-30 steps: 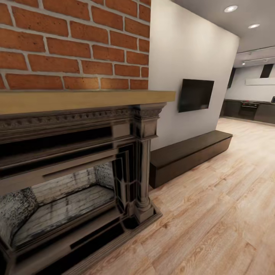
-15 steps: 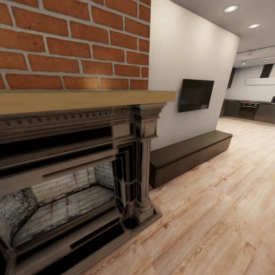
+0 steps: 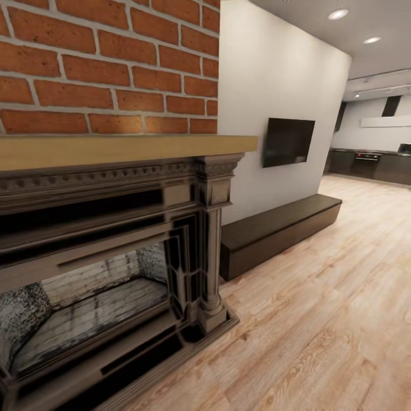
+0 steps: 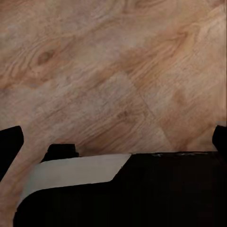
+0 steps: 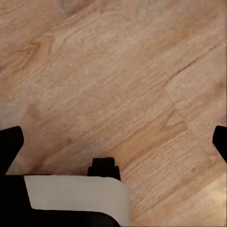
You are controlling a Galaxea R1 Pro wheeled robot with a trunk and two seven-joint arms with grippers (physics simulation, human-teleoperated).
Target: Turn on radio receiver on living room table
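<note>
From the head camera, the biggest thing in front of me was the red brick chimney wall (image 3: 108, 63). Below it stood the dark carved fireplace surround (image 3: 114, 228), with its grey sooty brick hearth (image 3: 91, 302) open. A light wooden mantel shelf (image 3: 114, 149) ran between the two.

The living room's light wood plank floor (image 3: 319, 319) spread from the foot of the fireplace off to the right. Beyond the fireplace a pale plain wall (image 3: 274, 85) ran away from me. A long dark low bench (image 3: 279, 225) lay on the floor against it, and a flat black screen (image 3: 288, 141) was mounted above the bench. Past the wall's end I saw dark kitchen cabinets (image 3: 371, 165), and two small round ceiling lights (image 3: 338, 14) overhead.

Both wrist cameras looked down at the planks. The left gripper (image 4: 113, 139) had its dark fingertips (image 4: 9, 142) at the far edges of its view, spread wide with nothing between them. The right gripper (image 5: 113, 142) was the same, its fingertips (image 5: 9, 142) wide and empty over bare wood.

I could not tell where the radio receiver or its table stood.
</note>
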